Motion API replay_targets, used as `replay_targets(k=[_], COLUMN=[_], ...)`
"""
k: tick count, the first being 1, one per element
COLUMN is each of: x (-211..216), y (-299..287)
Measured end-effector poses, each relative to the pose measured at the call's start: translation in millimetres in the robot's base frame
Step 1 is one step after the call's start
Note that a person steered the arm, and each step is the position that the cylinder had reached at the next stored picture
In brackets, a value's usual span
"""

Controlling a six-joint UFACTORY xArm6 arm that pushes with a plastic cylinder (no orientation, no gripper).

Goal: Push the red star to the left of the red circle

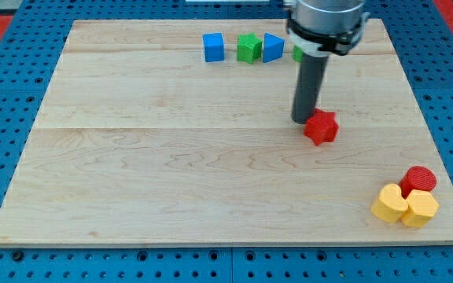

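My tip [303,119] sits right by the red star [321,127], at the star's upper left side. It looks like it is touching the star, or almost. There is no claw here, only a dark rod, so I cannot tell you about any opening or pinching.

The red star is on the wooden tabletop [171,173], a bit to the view's right of the middle. The red circle [420,180] is far from it, near the view's bottom right corner. Two yellow blocks sit right next to the red circle: a yellow heart [389,203] and a yellow block with flat sides [421,210].

Up at the view's top there is a row of blocks: a blue cube [213,47], a green star [248,48] and a blue triangle [271,48]. One more green block [297,53] peeks out from behind the rod, and I cannot tell its shape.
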State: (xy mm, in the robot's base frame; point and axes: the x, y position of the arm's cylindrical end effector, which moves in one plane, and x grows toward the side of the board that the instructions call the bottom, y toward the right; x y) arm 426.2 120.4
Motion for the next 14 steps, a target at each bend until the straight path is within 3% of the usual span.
replay_targets(k=[3, 6, 8, 14], x=[5.3, 25.9, 28.6, 79.3], y=[69.9, 64.6, 29.0, 49.6])
